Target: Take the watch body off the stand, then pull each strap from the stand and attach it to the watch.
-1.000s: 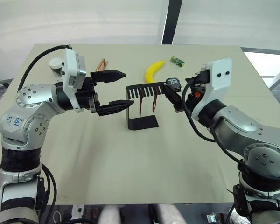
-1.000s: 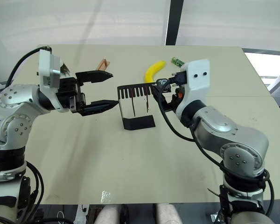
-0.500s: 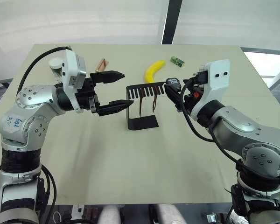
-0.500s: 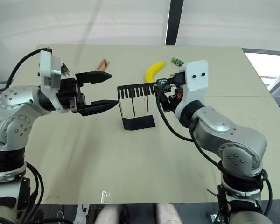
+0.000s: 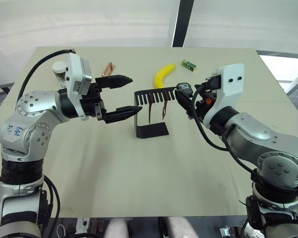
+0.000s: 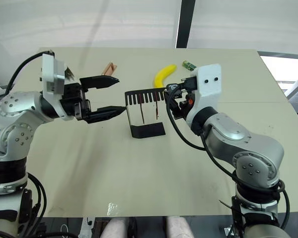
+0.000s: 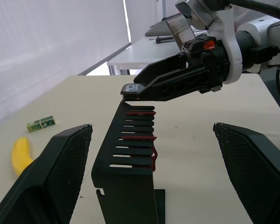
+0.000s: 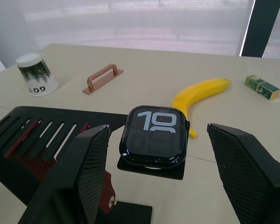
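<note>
The left gripper (image 5: 123, 95) hung with its jaws spread wide and empty, aimed toward the stand (image 5: 152, 130). Beyond its far finger lay the copper-coloured handle (image 5: 108, 68), and further off behind the wrist stood a white cup (image 8: 36, 73). The near fingertip hovered just beside the stand's slotted shelf, apart from it.

The stand sat between the two grippers, base flat on the table (image 5: 139, 173). The two dark red straps (image 5: 157, 108) hung down from the comb slots of its shelf, side by side, in line with the gap of the left jaws.

The watch body (image 8: 155, 136) rested flat on the end of the shelf nearest the right gripper (image 8: 158, 154), screen up and showing light digits. The right jaws stood spread, one finger to each side of the watch body, neither clearly touching it.

Past the watch body, beyond the right fingertips, lay a banana (image 5: 164, 75), and further on a small green block (image 5: 189, 65).
</note>
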Motion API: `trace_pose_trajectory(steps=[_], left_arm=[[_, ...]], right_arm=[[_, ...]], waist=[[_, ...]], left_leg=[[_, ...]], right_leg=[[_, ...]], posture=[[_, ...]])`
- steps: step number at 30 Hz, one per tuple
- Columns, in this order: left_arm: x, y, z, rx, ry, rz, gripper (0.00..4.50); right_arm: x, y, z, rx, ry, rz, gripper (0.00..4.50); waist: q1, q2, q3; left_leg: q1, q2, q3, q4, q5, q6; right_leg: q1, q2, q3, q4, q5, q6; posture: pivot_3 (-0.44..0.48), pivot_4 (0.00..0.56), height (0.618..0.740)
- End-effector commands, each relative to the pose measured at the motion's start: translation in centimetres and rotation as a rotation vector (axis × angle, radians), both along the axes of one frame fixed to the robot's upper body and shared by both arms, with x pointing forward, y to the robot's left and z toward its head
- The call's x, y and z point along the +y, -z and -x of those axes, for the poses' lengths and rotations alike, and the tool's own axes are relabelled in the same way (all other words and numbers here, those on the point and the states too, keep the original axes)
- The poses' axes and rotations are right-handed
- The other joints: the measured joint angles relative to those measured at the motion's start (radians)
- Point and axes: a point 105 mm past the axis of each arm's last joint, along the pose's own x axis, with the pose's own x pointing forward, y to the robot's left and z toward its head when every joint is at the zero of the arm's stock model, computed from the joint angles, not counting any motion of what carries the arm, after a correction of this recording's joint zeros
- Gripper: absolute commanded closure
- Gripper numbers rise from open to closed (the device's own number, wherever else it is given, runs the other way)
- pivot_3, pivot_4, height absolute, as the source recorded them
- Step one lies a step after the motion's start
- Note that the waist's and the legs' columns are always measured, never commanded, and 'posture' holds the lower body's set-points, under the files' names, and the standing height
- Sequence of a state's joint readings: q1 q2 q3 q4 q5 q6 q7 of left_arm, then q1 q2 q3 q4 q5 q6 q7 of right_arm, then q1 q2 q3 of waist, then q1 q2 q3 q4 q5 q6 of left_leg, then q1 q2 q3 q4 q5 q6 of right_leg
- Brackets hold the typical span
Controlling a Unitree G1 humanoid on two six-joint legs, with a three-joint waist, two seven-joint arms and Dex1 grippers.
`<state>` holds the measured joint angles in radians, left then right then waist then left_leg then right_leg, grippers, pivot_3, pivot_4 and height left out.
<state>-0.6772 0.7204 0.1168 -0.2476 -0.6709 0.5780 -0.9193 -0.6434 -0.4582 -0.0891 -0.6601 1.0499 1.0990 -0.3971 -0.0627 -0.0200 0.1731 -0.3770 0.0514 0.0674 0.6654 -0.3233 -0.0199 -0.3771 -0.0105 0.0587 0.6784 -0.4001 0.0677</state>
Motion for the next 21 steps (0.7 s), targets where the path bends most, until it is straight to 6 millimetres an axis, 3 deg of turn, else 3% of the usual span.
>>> trace_pose_trajectory(steps=[1, 17, 21], left_arm=[[0.08, -1.02, 0.74, -0.057, 0.006, 0.013, 0.0], [0.34, -1.04, 0.6, -0.064, -0.015, 0.018, 0.0], [0.3, -1.1, 0.66, -0.066, -0.016, 0.021, 0.0]], right_arm=[[-0.03, -1.07, 0.48, -0.049, -0.006, 0.004, 1.49], [0.18, -1.04, 0.33, -0.043, -0.016, 0.016, 1.49], [0.17, -0.99, 0.39, -0.041, -0.018, 0.015, 2.76]], waist=[[0.0, 0.0, 0.0], [0.0, 0.0, 0.0], [0.0, 0.0, 0.0]], left_leg=[[0.0, 0.0, 0.0, 0.0, 0.0, 0.0], [0.0, 0.0, 0.0, -0.001, 0.0, 0.0], [0.0, 0.0, 0.0, -0.001, 0.0, 0.0]], right_leg=[[0.0, 0.0, 0.0, 0.0, 0.0, 0.0], [0.0, 0.0, 0.0, -0.001, 0.0, 0.0], [0.0, 0.0, 0.0, -0.001, 0.0, 0.0]], posture=[[0.0, 0.15, 0.74], [0.0, 0.15, 0.74], [0.0, 0.15, 0.74]])
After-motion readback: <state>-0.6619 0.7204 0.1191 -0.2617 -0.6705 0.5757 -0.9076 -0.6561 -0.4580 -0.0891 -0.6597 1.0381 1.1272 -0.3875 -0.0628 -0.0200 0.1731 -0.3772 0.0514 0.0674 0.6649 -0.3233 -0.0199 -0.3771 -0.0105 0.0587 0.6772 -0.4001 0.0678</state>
